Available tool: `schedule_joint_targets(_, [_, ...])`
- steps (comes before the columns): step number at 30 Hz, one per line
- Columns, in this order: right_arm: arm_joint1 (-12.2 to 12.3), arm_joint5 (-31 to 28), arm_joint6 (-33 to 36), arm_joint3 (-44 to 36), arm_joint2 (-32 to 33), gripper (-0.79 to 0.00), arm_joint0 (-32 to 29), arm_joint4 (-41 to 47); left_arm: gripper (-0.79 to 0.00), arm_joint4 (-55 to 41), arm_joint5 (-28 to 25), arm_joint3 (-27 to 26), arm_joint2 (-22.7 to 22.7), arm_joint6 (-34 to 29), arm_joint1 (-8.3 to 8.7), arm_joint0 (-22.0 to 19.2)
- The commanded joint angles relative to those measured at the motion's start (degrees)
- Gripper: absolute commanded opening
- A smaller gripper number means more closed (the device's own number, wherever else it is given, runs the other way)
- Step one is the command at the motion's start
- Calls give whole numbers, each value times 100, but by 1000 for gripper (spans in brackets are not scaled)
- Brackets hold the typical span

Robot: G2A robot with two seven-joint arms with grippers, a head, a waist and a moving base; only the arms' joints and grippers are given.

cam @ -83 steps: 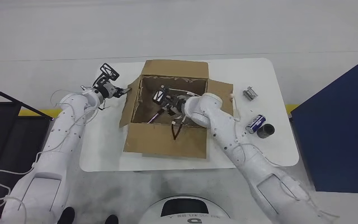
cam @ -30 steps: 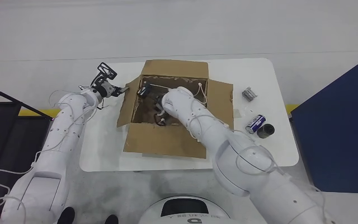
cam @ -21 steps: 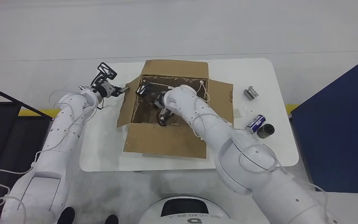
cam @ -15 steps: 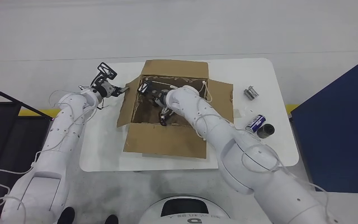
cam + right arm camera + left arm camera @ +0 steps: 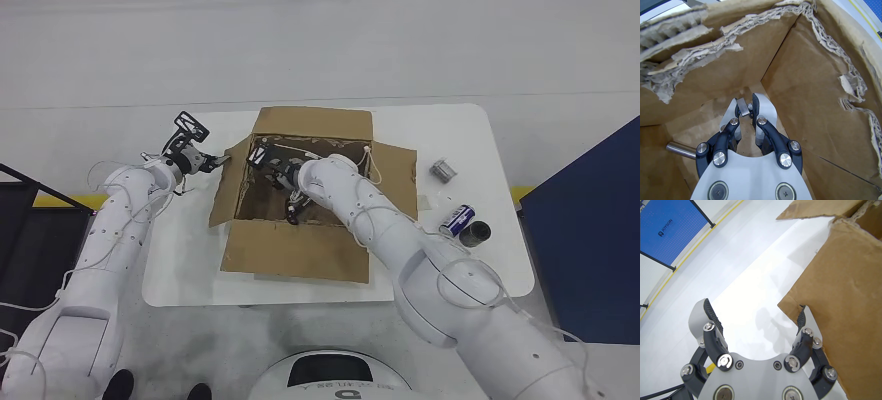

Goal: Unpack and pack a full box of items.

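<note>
Top view gives us the cardboard box (image 5: pixel 300 255) standing open in the middle of the white surface (image 5: pixel 190 270), its back against the far edge and all four flaps folded outward. The right arm bends down over the box's right side and into its far left corner.

From the right wrist view, we see the right end effector (image 5: pixel 745 100) low in that corner, where two brown walls meet the floor. Its fingers are closed on a small metal fitting (image 5: pixel 743 108), a squarish grey block with a short stud on one side, pinched between the pads just above the box floor. A thin metal rod (image 5: pixel 680 150) lies on the box floor near the end effector, partly hidden behind it. The upper edges of the walls are torn, with ragged corrugated layers showing.

The left end effector (image 5: pixel 754 306) is outside the box, over the far left part of the surface. Its fingers are spread wide and hold nothing. One pad sits right at the corner of the left flap (image 5: pixel 838 294); we cannot tell whether it touches the cardboard.

Three items lie on the surface near its right edge, well apart from the box: a small grey metal piece (image 5: pixel 441 171) toward the far side, and closer in a blue-and-white cylinder (image 5: pixel 458 219) just beside a short black cylinder (image 5: pixel 477 234).
</note>
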Motion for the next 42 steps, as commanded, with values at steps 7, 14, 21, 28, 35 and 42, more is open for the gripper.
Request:
schedule_joint_targets(7, [364,-512,-1132,-30,267,-785,-100,18,0,0,0,0,0,0,0,0])
schedule_joint_targets(14, [892,-981,-2075,-756,466,-785,-444,-392,0,0,0,0,0,0,0,0])
schedule_joint_targets(21, [1592,-835,-1362,-3227,1076,-785,-1468,-941,0,0,0,0,0,0,0,0])
schedule_joint_targets(28, [2149,-558,155,-6539,2006,-785,-3132,-1533,0,0,0,0,0,0,0,0])
schedule_joint_targets(35, [2259,-374,249,-7233,2318,-785,-3611,-1626,0,0,0,0,0,0,0,0])
schedule_joint_targets(42, [2297,-410,-156,-7015,2707,-785,-3649,-1096,0,0,0,0,0,0,0,0])
